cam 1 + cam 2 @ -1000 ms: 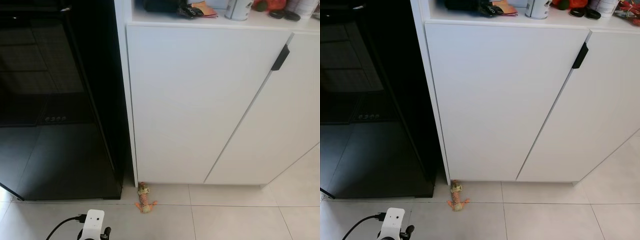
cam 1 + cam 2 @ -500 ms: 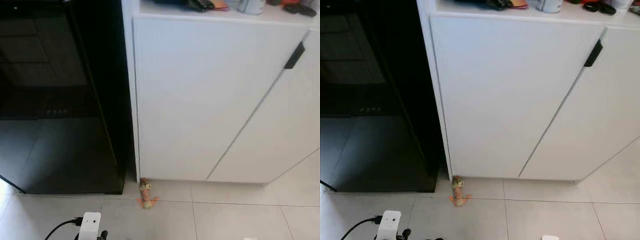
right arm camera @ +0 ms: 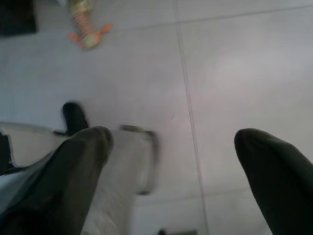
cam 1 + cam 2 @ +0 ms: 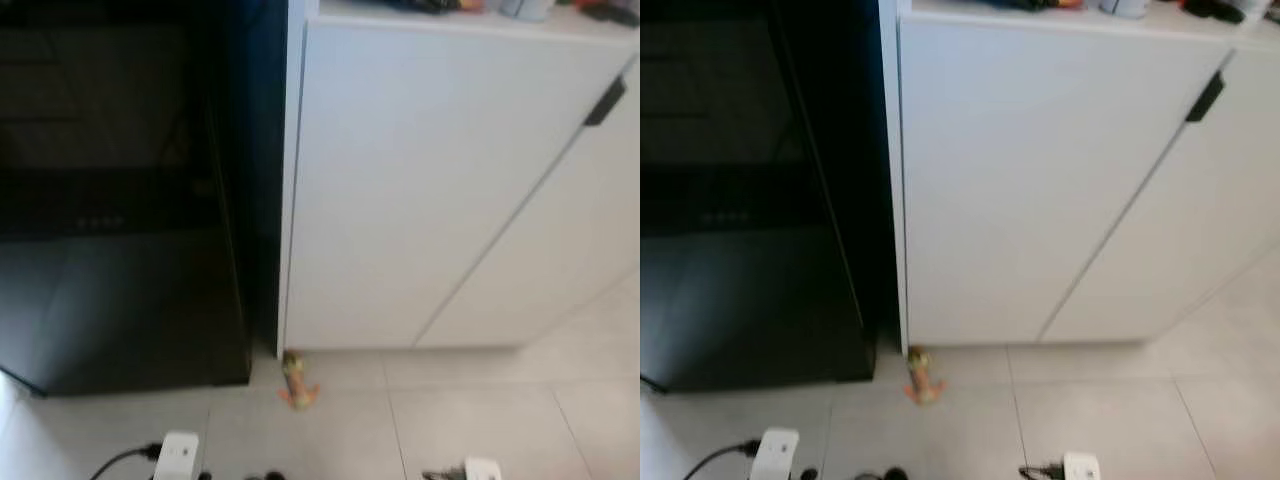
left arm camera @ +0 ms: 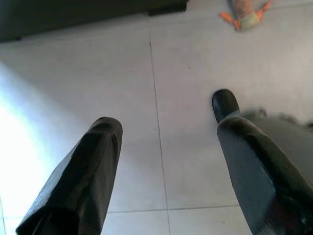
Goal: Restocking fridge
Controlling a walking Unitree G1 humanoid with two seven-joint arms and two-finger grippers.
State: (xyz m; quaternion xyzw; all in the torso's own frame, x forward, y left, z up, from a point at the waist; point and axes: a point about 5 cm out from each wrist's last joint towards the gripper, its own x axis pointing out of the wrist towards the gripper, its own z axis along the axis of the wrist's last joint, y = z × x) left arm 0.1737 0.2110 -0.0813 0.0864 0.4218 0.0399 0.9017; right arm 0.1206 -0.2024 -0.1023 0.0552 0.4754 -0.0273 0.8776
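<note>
The black fridge [image 4: 120, 250] stands shut at the left, its glossy door reaching almost to the floor. My left gripper [image 5: 168, 129] hangs open above pale floor tiles with nothing between its fingers. My right gripper [image 3: 173, 139] also hangs open over the tiles, holding nothing. A white part of my left arm [image 4: 178, 450] and one of my right arm [image 4: 480, 468] show at the bottom edge of the eye views. The eye views are blurred.
A white cabinet [image 4: 420, 200] with a black handle [image 4: 603, 100] stands right of the fridge, with small items on its top. A small orange toy [image 4: 296, 380] lies on the floor at the cabinet's foot. My black foot [image 5: 225, 104] is on the tiles.
The whole picture has shifted right and blurred, so the camera has moved. My right arm's white part has come into view at the bottom edge.
</note>
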